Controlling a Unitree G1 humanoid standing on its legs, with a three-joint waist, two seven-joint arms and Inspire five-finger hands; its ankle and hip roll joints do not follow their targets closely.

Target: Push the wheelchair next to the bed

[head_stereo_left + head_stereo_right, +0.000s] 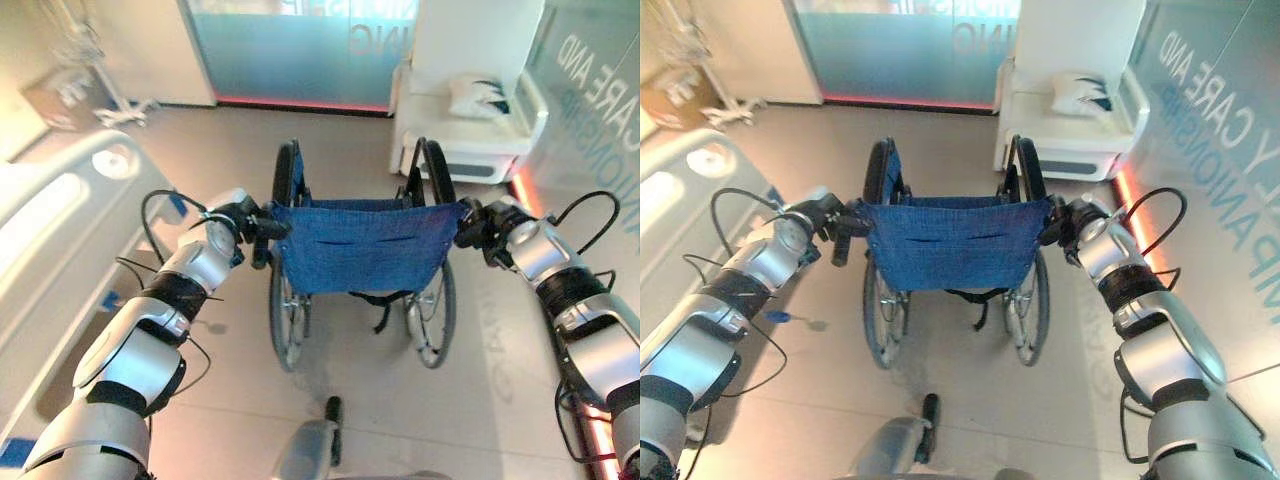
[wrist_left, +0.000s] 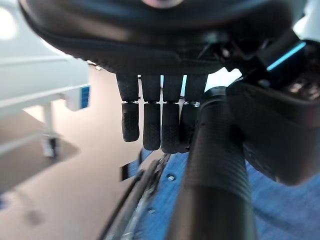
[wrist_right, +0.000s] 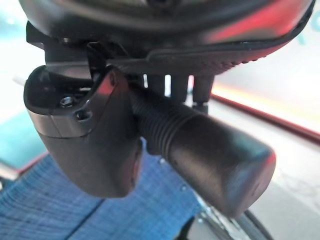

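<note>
While both hands grip it, wheelchair faces away, bed left

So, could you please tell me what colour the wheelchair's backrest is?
The backrest is blue woven fabric, clearest in the left eye view.

We see large pale lettering running sideways up the glass wall on the right. More letters, cut off at the top, cross the far glass panel.
</note>
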